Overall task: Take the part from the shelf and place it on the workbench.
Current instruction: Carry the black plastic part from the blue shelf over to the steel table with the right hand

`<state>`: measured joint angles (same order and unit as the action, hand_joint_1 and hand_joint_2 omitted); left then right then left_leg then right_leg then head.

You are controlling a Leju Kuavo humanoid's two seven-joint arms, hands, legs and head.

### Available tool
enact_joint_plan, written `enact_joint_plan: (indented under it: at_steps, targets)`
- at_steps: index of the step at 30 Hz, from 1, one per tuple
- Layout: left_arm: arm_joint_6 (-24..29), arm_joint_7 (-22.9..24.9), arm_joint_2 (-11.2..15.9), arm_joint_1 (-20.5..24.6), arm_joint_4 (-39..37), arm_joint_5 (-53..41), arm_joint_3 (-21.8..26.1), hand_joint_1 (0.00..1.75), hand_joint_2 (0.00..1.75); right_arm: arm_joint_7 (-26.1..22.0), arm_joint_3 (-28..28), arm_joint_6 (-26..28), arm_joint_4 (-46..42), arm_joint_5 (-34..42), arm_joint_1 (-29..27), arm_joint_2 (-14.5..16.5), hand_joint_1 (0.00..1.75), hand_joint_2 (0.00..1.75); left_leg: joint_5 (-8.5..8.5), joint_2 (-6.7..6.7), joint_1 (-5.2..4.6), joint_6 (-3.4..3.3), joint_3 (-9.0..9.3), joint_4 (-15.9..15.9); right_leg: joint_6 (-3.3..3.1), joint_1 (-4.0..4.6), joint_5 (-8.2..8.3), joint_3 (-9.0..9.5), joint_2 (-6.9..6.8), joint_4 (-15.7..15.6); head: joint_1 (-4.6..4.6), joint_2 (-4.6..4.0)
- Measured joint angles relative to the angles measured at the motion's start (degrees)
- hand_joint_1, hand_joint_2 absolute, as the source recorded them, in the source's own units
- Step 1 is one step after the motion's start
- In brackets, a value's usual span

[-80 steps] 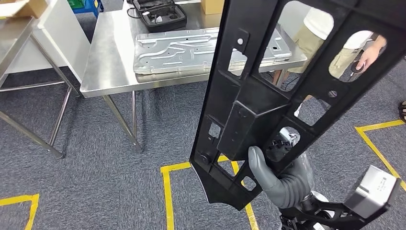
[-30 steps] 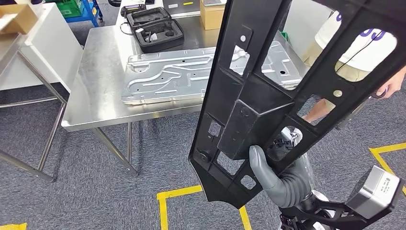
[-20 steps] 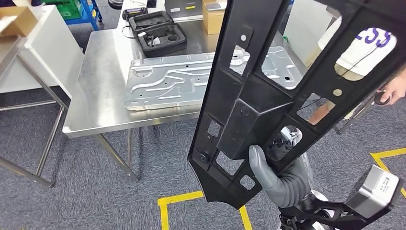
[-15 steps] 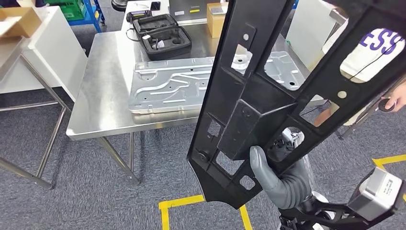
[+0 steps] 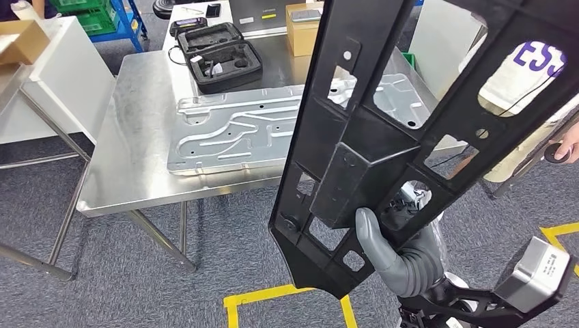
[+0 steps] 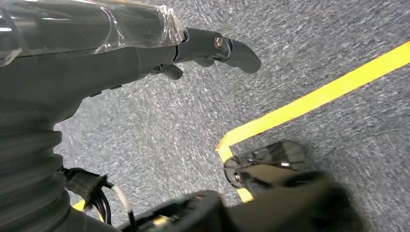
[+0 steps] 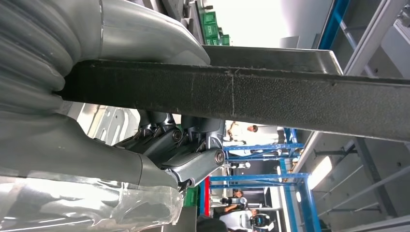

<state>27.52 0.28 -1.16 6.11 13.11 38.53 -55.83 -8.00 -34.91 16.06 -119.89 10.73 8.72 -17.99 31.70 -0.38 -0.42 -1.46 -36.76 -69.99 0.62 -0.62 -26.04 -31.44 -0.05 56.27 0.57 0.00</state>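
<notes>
In front of the steel workbench (image 5: 130, 171), on the near side of its front edge, the right hand (image 5: 403, 253) holds the black part (image 5: 382, 143) up off the floor, a long plastic frame with cut-out windows that rises steeply from the hand and leans toward the far right. The grey thumb lies across the part's near face close to its lower end, and the darker fingers (image 7: 188, 145) wrap behind the part's edge, so the hand is clasped around it; in the right wrist view the part (image 7: 251, 96) runs as a dark bar between thumb and fingers. The part is above the carpet and partly overlaps the workbench's right half in the head view; it does not rest on the bench. On the workbench lies a pressed metal panel (image 5: 232, 137), flat, near the front edge, and behind it an open black case (image 5: 218, 55) and a cardboard box (image 5: 304, 24). To the right of the workbench a person (image 5: 526, 75) in a white shirt stands, seen through the part's openings. Yellow floor tape (image 5: 273, 297) marks the grey carpet in front of the bench. The left hand (image 6: 145, 53) hangs over the carpet with its fingers extended and apart, holding nothing.
</notes>
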Motion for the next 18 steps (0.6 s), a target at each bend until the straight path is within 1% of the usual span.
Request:
enact_joint_plan:
  at_steps: [1, 2, 3, 5, 6, 7, 8, 9, 10, 11, 12, 13, 14, 15, 16, 17, 18]
  targets:
    - [0.0, 0.0, 0.0, 0.1, 0.0, 0.0, 0.0, 0.00, 1.75, 0.0, 0.0, 0.0, 0.0, 0.0, 0.0, 0.0, 1.75, 1.75, 0.74, 0.01, 0.01, 0.03, -1.94, -2.3, -0.03, 0.06, -0.33, 0.30, 0.01, 0.0, 0.02, 0.00]
    - [0.0, 0.0, 0.0, 0.1, 0.0, 0.1, 0.0, 0.00, 1.75, 0.0, 0.0, 0.0, 0.0, 0.0, -0.1, 0.0, 1.75, 1.75, 0.47, 0.01, -0.01, -0.06, -2.90, -2.6, -0.04, 0.12, -0.69, 0.72, 0.03, 0.0, 0.02, 0.00]
    - [0.0, 0.0, 0.0, 0.2, 0.0, 0.1, 0.0, 0.00, 1.75, 0.0, 0.0, 0.0, 0.0, 0.0, -0.1, 0.0, 1.75, 1.75, -1.01, 0.00, -0.07, -0.28, -2.72, -0.6, -0.03, 0.17, -1.10, 1.31, 0.06, 0.0, 0.03, 0.00]
    - [0.0, 0.0, 0.0, 0.0, 0.0, 0.1, 0.0, 0.00, 1.75, 0.0, 0.0, 0.0, 0.0, 0.0, 0.0, 0.0, 1.75, 1.75, -6.30, 0.00, -0.38, -1.12, -0.25, 7.4, 0.07, 0.21, -1.99, 2.62, 0.12, -0.1, 0.03, 0.00]
    - [0.0, 0.1, 0.0, -0.1, 0.0, 0.1, 0.0, 0.00, 1.75, 0.0, 0.0, 0.0, 0.0, 0.0, 0.0, 0.0, 1.75, 1.75, -7.94, -0.01, -0.70, -1.55, 0.90, 10.8, 0.23, 0.21, -2.40, 3.11, 0.23, -0.2, 0.03, -0.01]
    - [0.0, 0.1, 0.0, -0.2, 0.0, 0.1, 0.0, 0.00, 1.75, 0.0, 0.0, 0.0, 0.0, 0.0, 0.0, 0.0, 1.75, 1.75, -8.75, -0.03, -1.01, -1.93, 1.64, 13.0, 0.49, 0.12, -2.75, 3.36, 0.30, -0.3, 0.03, -0.01]
    - [0.0, 0.1, 0.1, -0.3, 0.0, 0.1, 0.0, 0.00, 1.75, 0.0, 0.0, 0.0, 0.0, 0.0, 0.0, 0.0, 1.75, 1.75, -8.90, -0.07, -1.27, -2.23, 2.00, 14.2, 0.80, 0.02, -2.78, 3.51, 0.36, -0.2, 0.03, 0.00]
    - [0.0, 0.1, 0.1, -0.3, 0.0, 0.1, 0.0, 0.00, 1.75, 0.0, 0.0, 0.0, 0.0, 0.0, 0.0, 0.0, 1.75, 1.75, -8.54, -0.10, -1.42, -2.49, 2.41, 14.7, 1.18, -0.05, -2.65, 3.71, 0.41, -0.1, 0.03, -0.01]
    - [0.0, 0.1, 0.1, -0.4, 0.0, 0.1, 0.0, 0.00, 1.75, 0.1, 0.0, 0.0, 0.0, 0.0, 0.1, 0.0, 1.75, 1.75, -8.82, -0.13, -1.31, -2.74, 3.17, 15.3, 1.49, -0.13, -2.64, 3.91, 0.38, 0.2, 0.04, 0.00]
    - [0.0, 0.1, 0.1, -0.4, 0.0, 0.1, 0.0, 0.00, 1.75, 0.1, 0.0, 0.0, 0.0, 0.0, 0.1, 0.0, 1.75, 1.75, -9.08, -0.15, -1.17, -3.03, 4.02, 15.8, 1.71, -0.13, -2.72, 3.99, 0.37, 1.1, 0.03, 0.00]
    - [0.0, 0.1, 0.1, -0.4, 0.0, 0.0, 0.0, 0.00, 1.75, 0.1, 0.0, 0.0, 0.0, 0.0, 0.2, 0.0, 1.75, 1.75, -9.06, -0.15, -0.99, -3.33, 4.86, 16.0, 1.89, -0.11, -3.26, 3.46, 0.37, 2.7, -0.01, 0.00]
    - [0.0, 0.1, 0.1, -0.3, 0.0, 0.0, 0.0, 0.00, 1.75, 0.1, 0.0, 0.0, 0.0, 0.0, 0.2, 0.0, 1.75, 1.75, -8.92, -0.15, -0.82, -3.56, 5.54, 16.2, 2.03, -0.14, -4.29, 2.04, 0.36, 5.4, -0.05, 0.00]
    - [0.0, 0.1, 0.1, -0.2, 0.0, 0.0, 0.0, 0.00, 1.75, 0.1, 0.0, 0.0, 0.0, 0.0, 0.2, 0.0, 1.75, 1.75, -8.61, -0.16, -0.78, -3.77, 5.90, 16.2, 2.17, -0.17, -5.61, -0.11, 0.35, 8.9, -0.11, 0.00]
    - [0.0, 0.1, 0.1, -0.2, 0.0, 0.0, 0.0, 0.00, 1.75, 0.1, 0.0, 0.0, 0.0, 0.0, 0.1, 0.0, 1.75, 1.75, -8.25, -0.17, -0.75, -3.86, 6.19, 16.2, 2.33, -0.19, -7.11, -2.65, 0.34, 12.4, -0.15, 0.00]
    - [0.0, 0.1, 0.1, -0.2, 0.0, 0.1, 0.0, 0.00, 1.75, 0.1, 0.0, 0.0, 0.0, 0.0, 0.1, 0.0, 1.75, 1.75, -7.84, -0.19, -0.73, -3.83, 6.53, 16.2, 2.48, -0.24, -8.32, -4.90, 0.33, 14.9, -0.18, 0.00]
    - [-0.1, 0.1, 0.1, -0.3, 0.0, 0.1, 0.0, 0.00, 1.75, 0.2, 0.0, 0.0, 0.0, 0.0, 0.1, 0.0, 1.75, 1.75, -7.39, -0.23, -0.69, -3.72, 6.96, 16.1, 2.61, -0.26, -8.71, -6.31, 0.33, 15.6, -0.19, 0.00]
    - [-0.1, 0.1, 0.1, -0.4, 0.0, 0.1, 0.0, 0.00, 1.75, 0.2, 0.0, 0.0, 0.0, 0.0, 0.1, 0.0, 1.75, 1.75, -6.89, -0.28, -0.63, -3.57, 7.56, 16.1, 2.71, -0.28, -7.85, -6.72, 0.32, 14.3, -0.20, 0.00]
